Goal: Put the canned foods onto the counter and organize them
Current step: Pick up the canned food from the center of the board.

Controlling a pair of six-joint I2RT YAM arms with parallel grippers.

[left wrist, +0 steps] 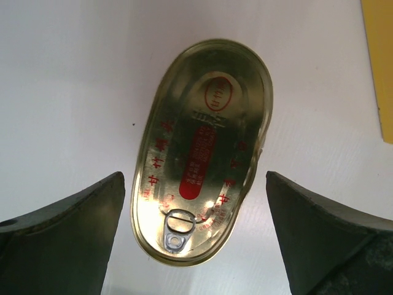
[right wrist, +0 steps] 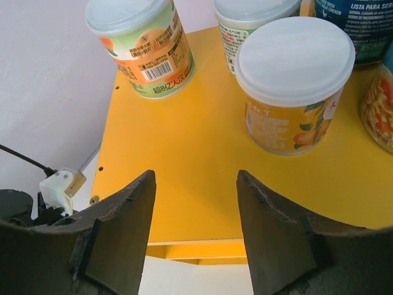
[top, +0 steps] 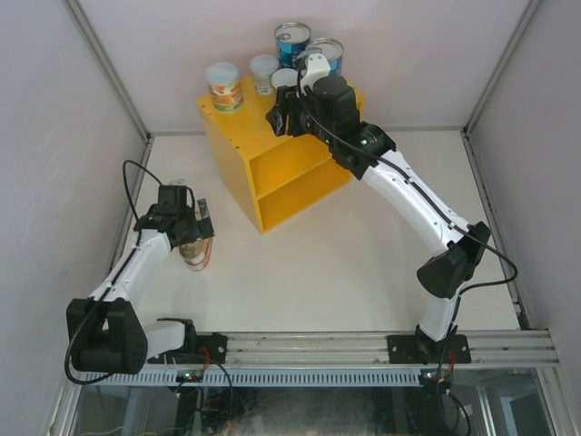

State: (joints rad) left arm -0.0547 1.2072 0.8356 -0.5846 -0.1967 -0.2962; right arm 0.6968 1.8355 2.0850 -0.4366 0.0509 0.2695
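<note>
A flat oval tin with a gold lid, red print and a pull ring lies on the white table. My left gripper hangs over it, open, one finger on each side and neither touching it. From above, that tin sits just under the left gripper. The yellow counter carries three pale-lidded cans and two blue cans on its top. My right gripper is open and empty above the counter top, just short of an orange-labelled can.
The counter's open front shows one inner shelf. Grey walls close in the table on the left, right and back. A corner of the counter shows at the right of the left wrist view. Another tin's edge sits at the far right of the right wrist view.
</note>
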